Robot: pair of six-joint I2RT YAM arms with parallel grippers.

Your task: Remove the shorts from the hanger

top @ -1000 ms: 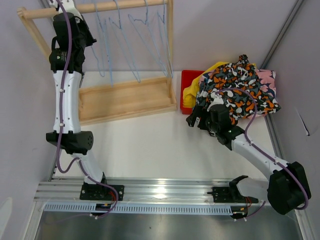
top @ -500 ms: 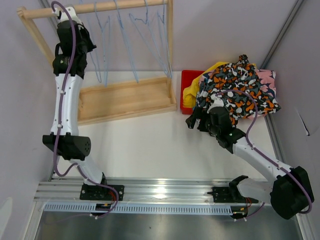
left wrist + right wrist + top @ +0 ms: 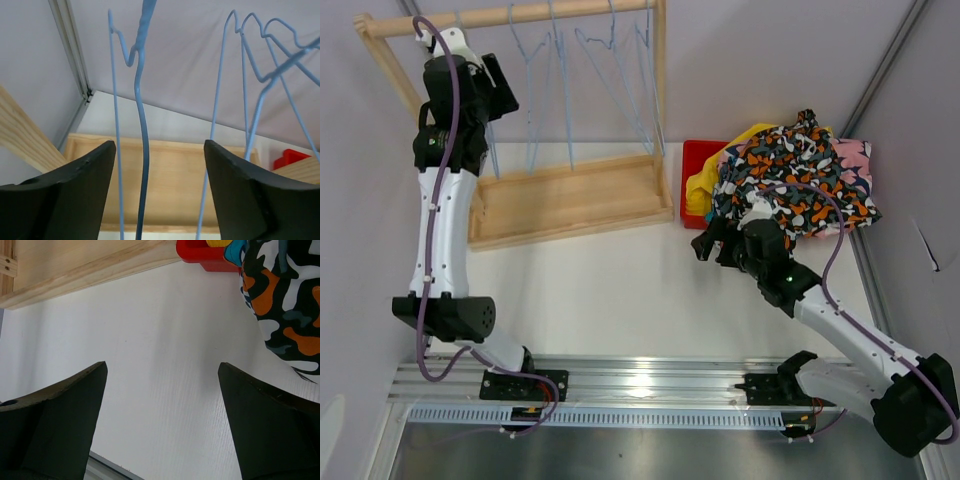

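My left pincer hangs released around a bare hanger; right pincer released too. Pulling away crooked, I could snag it.

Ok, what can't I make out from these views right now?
- Top view: the orange-black-white shorts cover the others, so those beneath can't be counted.
- Top view: the red bin is mostly buried under cloth.
- Left wrist view: the nearest hanger has its hook cut off by the top edge.
- Right wrist view: the same shorts are cut off at the right edge.
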